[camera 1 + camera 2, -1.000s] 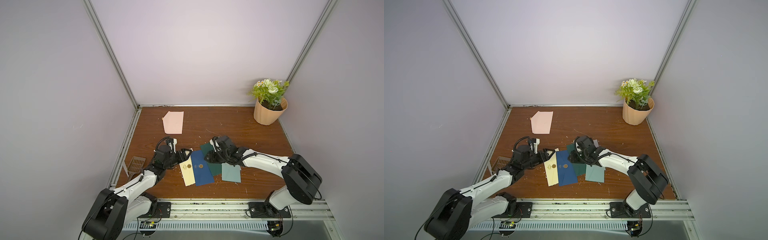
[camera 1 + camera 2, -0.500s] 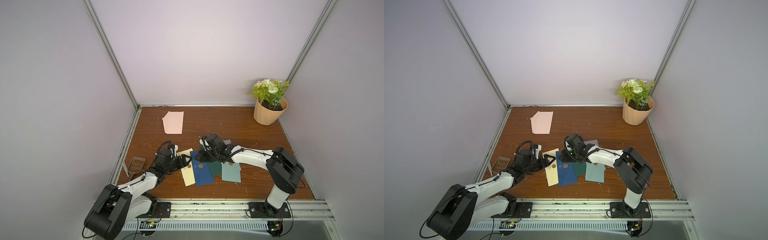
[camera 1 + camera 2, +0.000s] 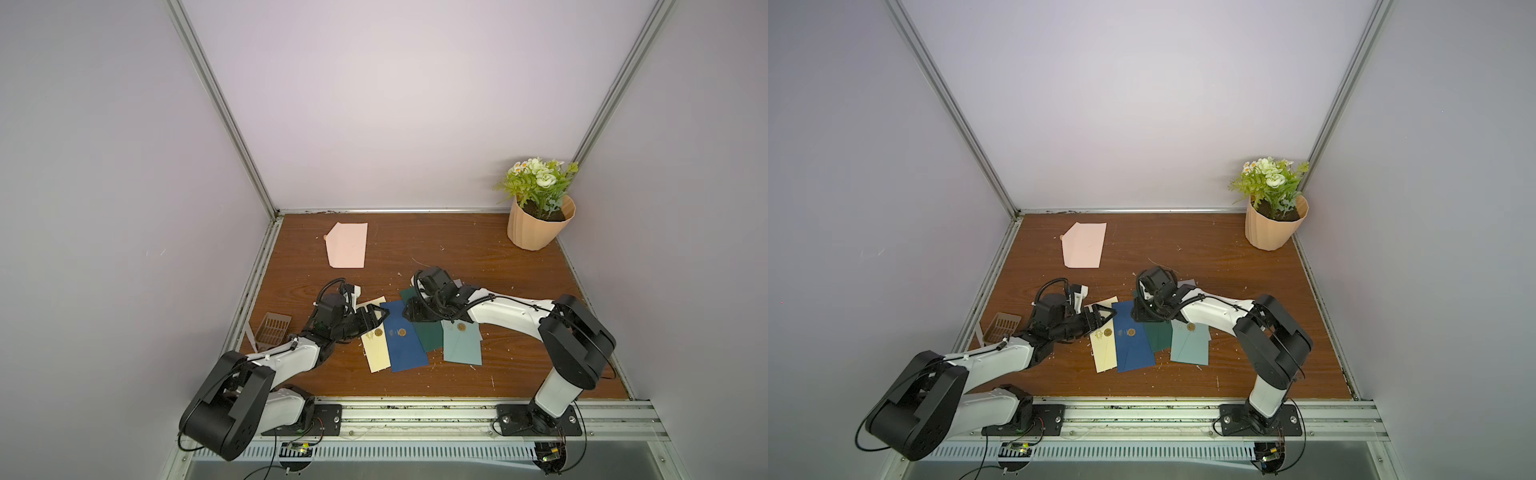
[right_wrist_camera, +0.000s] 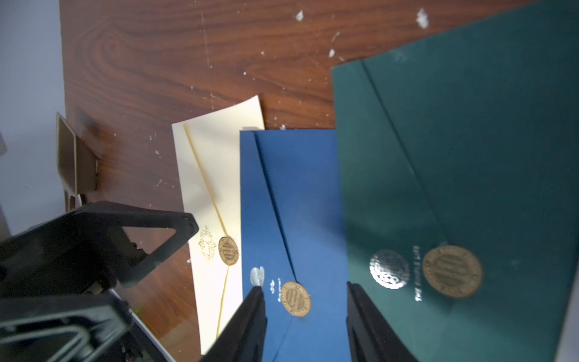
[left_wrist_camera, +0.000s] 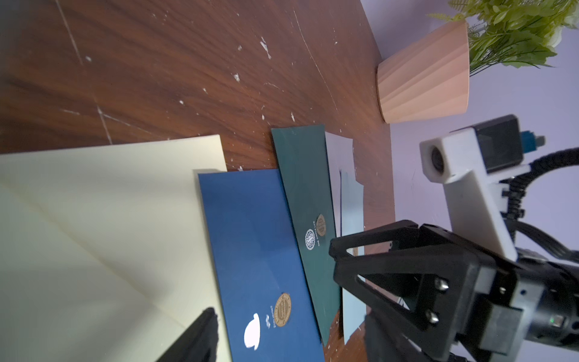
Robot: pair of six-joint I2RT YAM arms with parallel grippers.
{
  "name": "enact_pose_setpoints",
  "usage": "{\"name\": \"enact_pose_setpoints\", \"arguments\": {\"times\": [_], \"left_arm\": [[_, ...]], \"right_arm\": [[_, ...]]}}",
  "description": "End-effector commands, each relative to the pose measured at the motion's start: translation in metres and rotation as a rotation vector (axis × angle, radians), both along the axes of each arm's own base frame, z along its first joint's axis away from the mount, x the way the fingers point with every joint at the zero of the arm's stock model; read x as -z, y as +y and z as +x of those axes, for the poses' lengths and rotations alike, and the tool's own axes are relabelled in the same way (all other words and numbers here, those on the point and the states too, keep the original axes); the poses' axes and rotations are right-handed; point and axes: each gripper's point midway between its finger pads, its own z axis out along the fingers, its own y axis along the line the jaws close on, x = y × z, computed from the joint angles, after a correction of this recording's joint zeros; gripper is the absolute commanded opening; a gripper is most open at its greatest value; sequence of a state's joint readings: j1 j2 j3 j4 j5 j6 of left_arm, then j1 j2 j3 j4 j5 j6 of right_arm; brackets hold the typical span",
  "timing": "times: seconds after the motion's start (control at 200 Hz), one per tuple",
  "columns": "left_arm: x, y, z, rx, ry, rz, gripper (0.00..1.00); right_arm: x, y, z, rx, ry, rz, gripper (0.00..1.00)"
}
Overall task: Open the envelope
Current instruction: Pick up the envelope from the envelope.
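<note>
Underlying right end effector (image 4: 304,288): blue envelope (image 4: 297,188).

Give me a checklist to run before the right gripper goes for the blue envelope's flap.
1. Right gripper open: ok.
2. Gold seal between its fingers: ok.
3. Blue envelope flap shut: ok.
4. Blue envelope clear of neighbours: not ok, dark green envelope overlaps one edge.
5. Left gripper open above cream envelope: ok.
6. Left gripper touching paper: no.
</note>
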State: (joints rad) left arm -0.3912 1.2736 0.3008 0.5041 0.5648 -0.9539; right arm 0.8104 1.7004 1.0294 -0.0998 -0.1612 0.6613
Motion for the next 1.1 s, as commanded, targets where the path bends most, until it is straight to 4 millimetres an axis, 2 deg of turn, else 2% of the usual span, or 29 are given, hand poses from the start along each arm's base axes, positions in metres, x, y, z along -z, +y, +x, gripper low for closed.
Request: {"name": "enact_pose_setpoints", "arguments": {"times": [0.0, 0.18, 0.395, 0.826, 1.096], "left_arm": [[-0.016, -0.011, 0.011, 0.014, -0.044, -0.045, 0.75], [-0.015, -0.012, 0.016, 0.008, -0.042, -0.035, 0.75], [-0.011, -0.011, 0.023, 0.007, -0.041, 0.011, 0.75], [0.018, -0.006, 0.034, -0.005, 0.014, 0.089, 0.74], [0.013, -0.007, 0.050, -0.013, -0.010, 0.105, 0.74]], "right_arm": [[-0.018, 0.002, -0.004, -0.035, -0.024, 0.035, 0.47], [-0.005, 0.010, -0.017, -0.072, 0.028, 0.072, 0.47], [0.009, 0.001, -0.024, -0.057, 0.046, 0.056, 0.47], [0.033, -0.008, -0.033, -0.060, 0.092, 0.011, 0.48], [0.047, -0.017, -0.040, -0.057, 0.115, -0.029, 0.49]]}}
